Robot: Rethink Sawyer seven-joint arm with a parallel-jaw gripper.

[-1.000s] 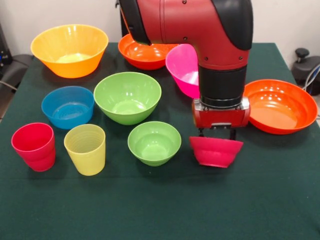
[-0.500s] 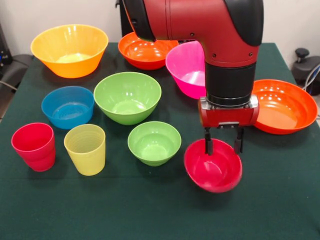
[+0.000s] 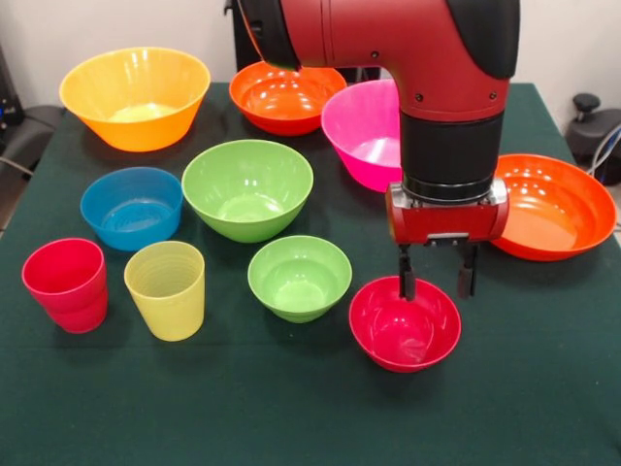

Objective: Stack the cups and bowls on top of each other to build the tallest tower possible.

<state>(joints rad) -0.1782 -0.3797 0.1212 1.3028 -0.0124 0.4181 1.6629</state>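
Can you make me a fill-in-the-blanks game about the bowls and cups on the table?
1. The tool hangs over the small ____ bowl.
2. The yellow cup stands between the red cup and the small ____ bowl.
3. The blue bowl sits right behind the two ____.

Missing words: red; green; cups

Table [image 3: 291, 417]: covered edge to edge in a dark green cloth, slightly creased near the front. Wall [image 3: 58, 29]: plain, pale off-white, running behind the table's far side. Far left: dark grey rounded object [image 3: 24, 136], partly hidden by the table edge, type unclear. Far right: black equipment with a round knob [image 3: 587, 102] and pale cables [image 3: 609, 150]. Lighting: even, soft, with faint shadows on the cloth.
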